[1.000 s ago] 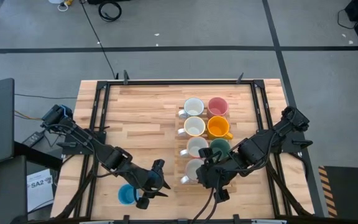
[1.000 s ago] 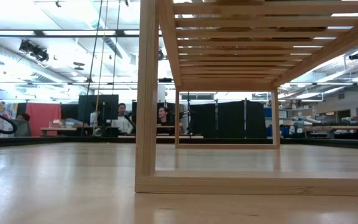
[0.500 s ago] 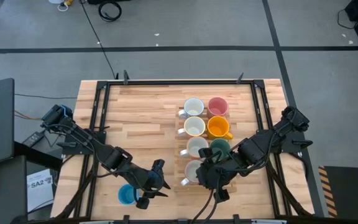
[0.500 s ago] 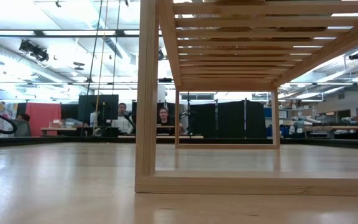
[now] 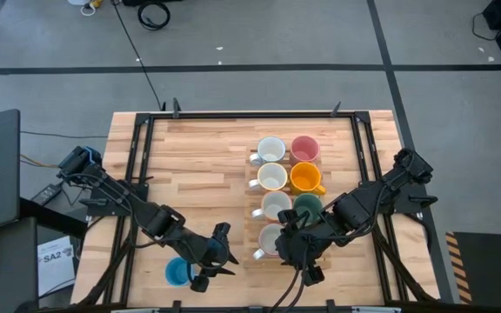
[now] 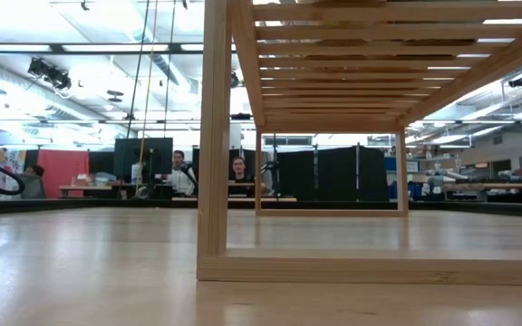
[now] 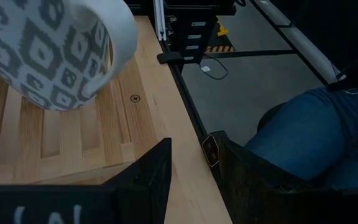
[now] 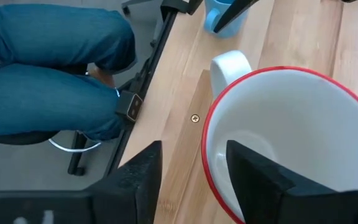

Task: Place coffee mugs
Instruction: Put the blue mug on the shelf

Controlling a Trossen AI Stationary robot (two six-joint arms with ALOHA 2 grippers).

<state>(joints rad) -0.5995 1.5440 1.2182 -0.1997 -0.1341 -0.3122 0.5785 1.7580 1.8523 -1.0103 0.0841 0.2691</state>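
Note:
Seven coffee mugs stand upright on a wooden rack (image 5: 257, 187). There are several white ones in the left row (image 5: 271, 177). Pink (image 5: 304, 148), orange (image 5: 306, 177) and dark green (image 5: 308, 207) stand in the right row. The nearest white mug (image 5: 270, 236) has a red rim (image 8: 211, 134) and a grey-patterned outside (image 7: 45, 53). My right gripper (image 5: 296, 254) is open above it. One finger (image 8: 257, 177) is over the mug's inside and the other (image 8: 138, 180) is outside the wall. A blue mug (image 5: 177, 272) stands on the table beside my open left gripper (image 5: 216, 257).
A person in jeans (image 8: 48, 68) sits close to the table's near edge and also shows in the left wrist view (image 7: 316, 137). Black frame rails (image 5: 137, 174) run along the table's sides. In the low view the rack's wooden post (image 6: 214, 136) stands ahead. Bare wood lies left of the rack.
My right gripper has opened where it is, over the nearest white mug. The mug has stayed standing on the rack. My left arm has kept still.

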